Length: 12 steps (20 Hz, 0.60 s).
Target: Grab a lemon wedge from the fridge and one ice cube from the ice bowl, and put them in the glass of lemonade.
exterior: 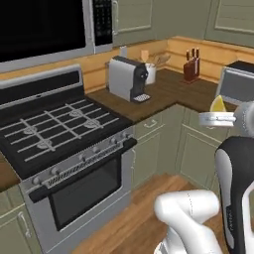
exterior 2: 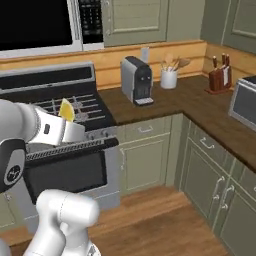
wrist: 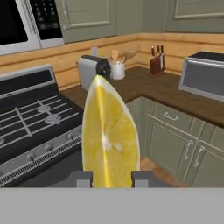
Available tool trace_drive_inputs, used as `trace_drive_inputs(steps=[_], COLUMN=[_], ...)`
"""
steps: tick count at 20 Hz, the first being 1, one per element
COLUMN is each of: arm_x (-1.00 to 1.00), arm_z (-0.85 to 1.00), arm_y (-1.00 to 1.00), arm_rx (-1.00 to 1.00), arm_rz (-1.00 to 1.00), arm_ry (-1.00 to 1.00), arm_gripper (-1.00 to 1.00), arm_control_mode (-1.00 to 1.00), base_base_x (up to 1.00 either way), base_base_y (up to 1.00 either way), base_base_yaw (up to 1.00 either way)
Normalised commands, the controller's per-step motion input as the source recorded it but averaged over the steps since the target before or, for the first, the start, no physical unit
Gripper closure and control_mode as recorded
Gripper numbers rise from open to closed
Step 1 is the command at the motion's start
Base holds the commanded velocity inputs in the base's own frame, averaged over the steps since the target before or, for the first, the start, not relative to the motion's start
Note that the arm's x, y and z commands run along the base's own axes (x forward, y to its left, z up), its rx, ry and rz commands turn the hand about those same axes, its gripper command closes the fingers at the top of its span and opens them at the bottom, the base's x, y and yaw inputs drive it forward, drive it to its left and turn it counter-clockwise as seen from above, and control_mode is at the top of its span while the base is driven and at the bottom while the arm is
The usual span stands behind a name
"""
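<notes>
The gripper (wrist: 108, 178) pinches a lemon wedge (wrist: 109, 140) between its 2 fingers, held above the kitchen floor. A jolt could likely shake the slick wedge loose

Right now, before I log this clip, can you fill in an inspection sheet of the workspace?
Surface: dark brown wooden counter, bare in front.
Job's things: bright yellow lemon wedge held upright between the fingertips.
Clutter: grey coffee machine, white utensil jar, wooden knife block, silver toaster oven.
Tool: tool shut on the wedge, in mid-air.
Cables: nothing seen.
Surroundings: black gas stove, microwave, olive-green cabinets, wooden floor.
</notes>
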Motion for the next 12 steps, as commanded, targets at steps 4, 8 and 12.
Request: trace_drive_inputs(steps=[4,8,12], arm_x=[0.00,0.00,0.00], arm_z=[0.00,0.00,0.00], arm_y=[0.00,0.00,0.00], arm_rx=[0.00,0.00,0.00], arm_rz=[0.00,0.00,0.00], arm_ry=[0.00,0.00,0.00], arm_gripper=[1.00,1.00,1.00], arm_control_mode=[1.00,1.00,1.00], base_base_x=[0.35,0.28,0.82], base_base_y=[0.09,0.28,0.28], base_base_yaw=[0.84,0.80,0.66])
